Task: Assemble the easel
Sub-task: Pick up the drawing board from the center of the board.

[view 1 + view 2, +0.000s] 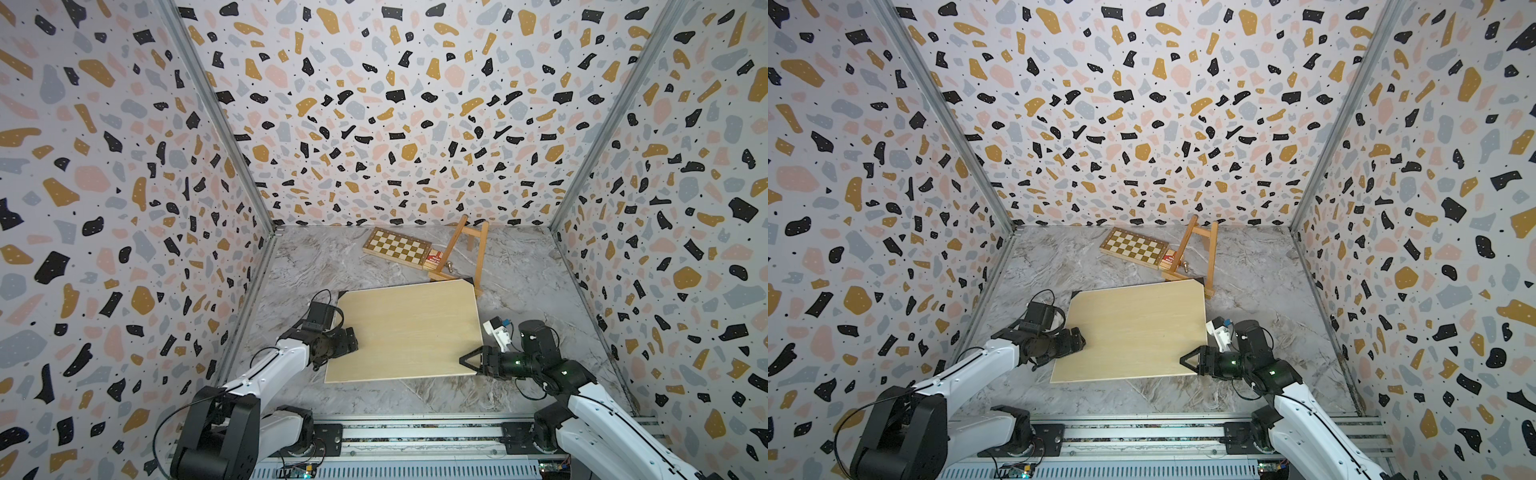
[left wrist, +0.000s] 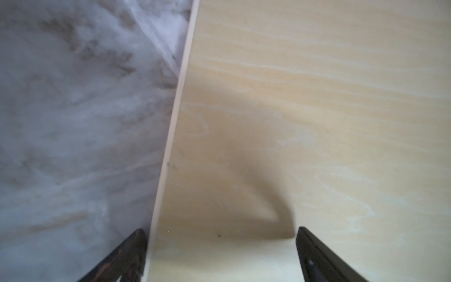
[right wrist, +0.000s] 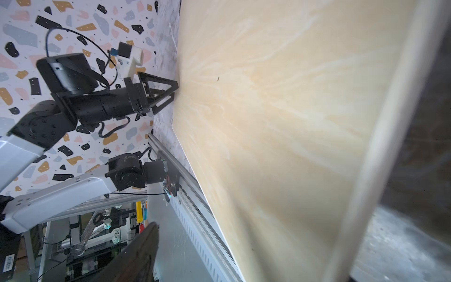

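The easel [image 1: 481,257] [image 1: 1212,257], a honey-brown frame of thin slats, lies flat at the back right of the table, apart from both grippers. A large pale board [image 1: 403,332] [image 2: 317,97] [image 3: 280,122] with black corners lies mid-table, its far right corner at the easel's near end. My left gripper [image 1: 351,338] [image 2: 220,233] is open and straddles the board's left edge. My right gripper [image 1: 467,360] is at the board's near right corner, jaws apart around the edge. One finger [image 3: 148,234] shows above the board; the other is hidden.
A checkered chessboard [image 1: 397,247] and a small red box [image 1: 433,261] lie at the back, next to the easel. A small metal piece [image 1: 449,262] sits between the easel's slats. Patterned walls close in three sides, and the arms' rail [image 1: 415,432] runs along the front.
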Available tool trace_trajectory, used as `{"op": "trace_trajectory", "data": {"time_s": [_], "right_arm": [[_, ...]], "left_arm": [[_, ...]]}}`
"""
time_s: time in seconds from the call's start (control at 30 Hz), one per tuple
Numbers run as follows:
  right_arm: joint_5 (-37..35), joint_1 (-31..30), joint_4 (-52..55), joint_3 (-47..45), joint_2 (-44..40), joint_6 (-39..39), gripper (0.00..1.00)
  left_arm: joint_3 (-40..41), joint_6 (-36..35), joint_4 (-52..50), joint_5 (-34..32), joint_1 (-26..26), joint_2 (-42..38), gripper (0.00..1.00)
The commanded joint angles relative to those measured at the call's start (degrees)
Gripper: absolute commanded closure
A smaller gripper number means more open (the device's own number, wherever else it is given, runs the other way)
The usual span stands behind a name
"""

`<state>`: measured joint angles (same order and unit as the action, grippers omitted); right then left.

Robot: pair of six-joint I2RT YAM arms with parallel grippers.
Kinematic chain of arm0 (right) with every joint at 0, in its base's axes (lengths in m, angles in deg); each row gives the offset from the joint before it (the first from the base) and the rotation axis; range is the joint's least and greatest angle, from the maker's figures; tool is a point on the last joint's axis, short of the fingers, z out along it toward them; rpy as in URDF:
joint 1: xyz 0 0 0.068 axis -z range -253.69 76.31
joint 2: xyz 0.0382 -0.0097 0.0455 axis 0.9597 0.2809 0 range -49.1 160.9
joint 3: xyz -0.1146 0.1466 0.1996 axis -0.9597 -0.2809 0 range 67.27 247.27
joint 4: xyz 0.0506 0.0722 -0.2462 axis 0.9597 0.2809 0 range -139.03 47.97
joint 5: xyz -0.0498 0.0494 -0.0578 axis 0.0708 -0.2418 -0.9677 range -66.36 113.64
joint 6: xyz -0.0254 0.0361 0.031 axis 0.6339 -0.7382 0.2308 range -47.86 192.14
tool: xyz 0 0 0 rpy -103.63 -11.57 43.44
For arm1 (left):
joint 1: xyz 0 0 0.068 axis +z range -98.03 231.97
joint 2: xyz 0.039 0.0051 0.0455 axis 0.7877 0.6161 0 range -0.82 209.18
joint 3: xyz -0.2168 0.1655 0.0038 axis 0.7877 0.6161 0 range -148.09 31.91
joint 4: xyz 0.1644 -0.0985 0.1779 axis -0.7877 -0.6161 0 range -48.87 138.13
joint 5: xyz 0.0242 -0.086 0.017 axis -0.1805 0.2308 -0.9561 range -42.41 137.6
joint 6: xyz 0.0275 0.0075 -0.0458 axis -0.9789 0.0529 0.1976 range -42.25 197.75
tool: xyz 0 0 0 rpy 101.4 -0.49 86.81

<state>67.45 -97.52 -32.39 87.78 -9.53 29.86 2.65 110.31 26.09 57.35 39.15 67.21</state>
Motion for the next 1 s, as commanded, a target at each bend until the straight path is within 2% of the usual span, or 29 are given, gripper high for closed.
{"op": "trace_trajectory", "data": {"time_s": [0.0, 0.37, 0.67, 0.8, 0.87, 0.97], "right_arm": [[7.4, -1.0, -10.3, 0.9, -0.4, 0.2, 0.23], [7.1, -1.0, -16.1, 0.1, 2.6, -2.7, 0.39], [7.1, -1.0, -18.2, -0.1, 3.1, -4.1, 0.65], [7.1, -1.0, -19.1, 0.2, 3.8, -4.2, 0.73], [7.3, -1.0, -19.3, 0.4, 3.9, -4.3, 0.81], [7.6, -1.0, -19.2, 1.2, 3.3, -4.6, 0.84]], "left_arm": [[2.2, 1.7, -3.5, 9.3, -1.3, 0.8, 0.08], [2.1, 1.7, -4.1, 9.2, -1.3, 0.1, 0.08], [1.9, 2.1, -4.1, 9.4, -1.3, -0.4, 0.08], [1.9, 2.6, -3.6, 9.2, -1.3, -0.7, 0.08], [1.8, 2.7, -3.6, 9.1, -1.3, -0.7, 0.08], [1.5, 2.9, -4.1, 8.5, -1.3, -1.2, 0.08]]}}
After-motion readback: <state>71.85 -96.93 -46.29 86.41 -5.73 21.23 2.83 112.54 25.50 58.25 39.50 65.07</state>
